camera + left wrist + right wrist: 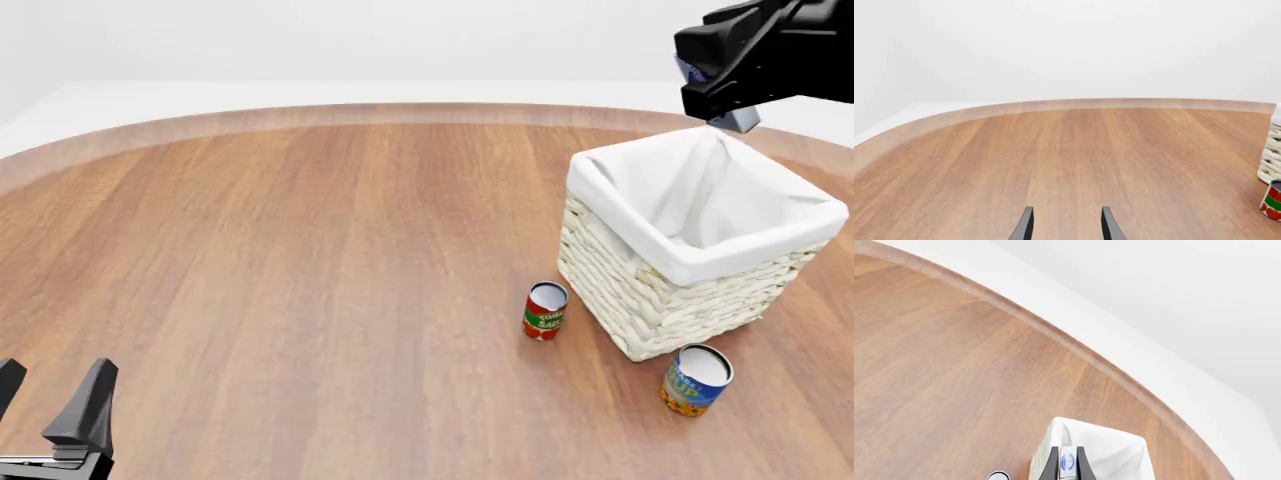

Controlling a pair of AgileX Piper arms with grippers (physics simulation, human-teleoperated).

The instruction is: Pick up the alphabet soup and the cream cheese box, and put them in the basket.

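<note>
The alphabet soup (pixel 695 380), a blue and yellow-orange can, stands upright on the table just in front of the basket (pixel 667 300). My right gripper (pixel 727 118) hovers above the basket's far corner. In the right wrist view that gripper (pixel 1067 465) is shut on the cream cheese box (pixel 1067 461), white with a blue mark, over the white lining (pixel 1121 455). My left gripper (pixel 47 400) stays low at the near left, far from everything. It stands open with nothing between its fingers (pixel 1024 225).
A red can with a green label (pixel 543 311) stands beside the basket's left wall; it also shows at the left wrist view's edge (pixel 1273 201) by the basket's weave (pixel 1271 160). The wooden table (pixel 294 250) has a curved far edge.
</note>
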